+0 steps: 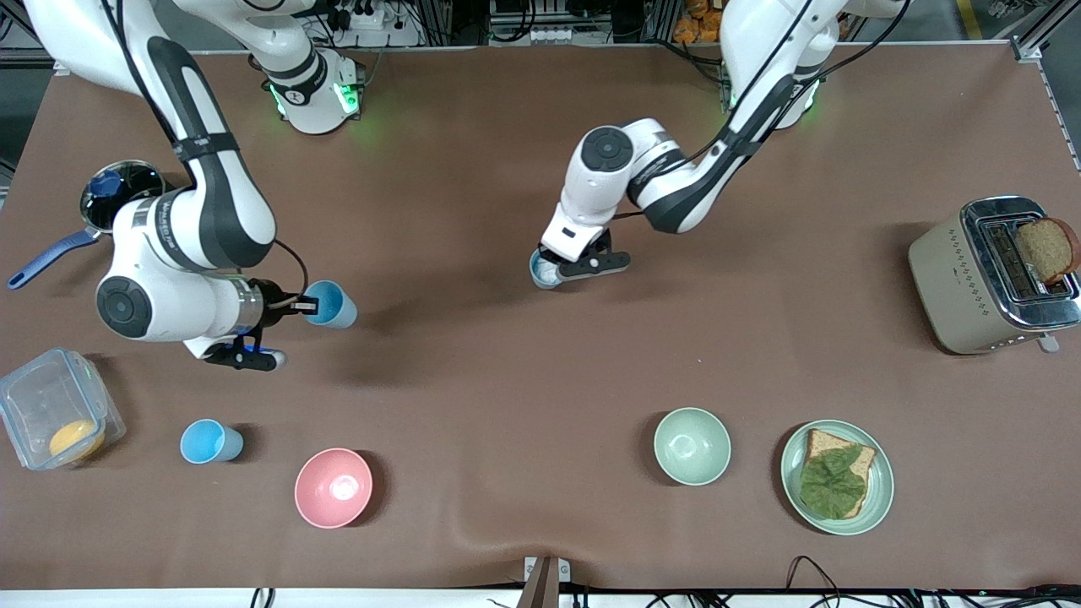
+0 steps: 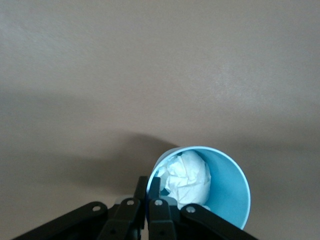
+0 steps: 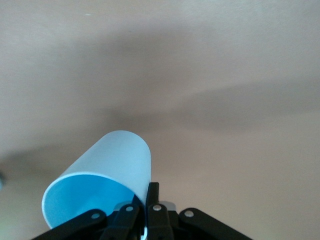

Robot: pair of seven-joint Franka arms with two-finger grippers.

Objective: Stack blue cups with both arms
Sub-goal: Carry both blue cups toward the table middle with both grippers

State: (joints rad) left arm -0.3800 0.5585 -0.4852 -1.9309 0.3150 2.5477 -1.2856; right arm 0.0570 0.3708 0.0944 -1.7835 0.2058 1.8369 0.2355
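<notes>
Cups: right pincer (image 1: pixel 297 308) pinches tilted blue cup (image 1: pixel 331 305) aloft; left pincer (image 1: pixel 553 263) pinches paper-stuffed cup's (image 1: pixel 545 270) rim.

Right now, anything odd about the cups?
Yes. The cup in the left gripper has crumpled white paper inside, which could block nesting. The right gripper holds its cup tilted, empty. A third cup stands untouched.

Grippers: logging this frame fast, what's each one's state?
Left gripper: shut on a paper-filled blue cup.
Right gripper: shut on an empty blue cup, tilted.
</notes>
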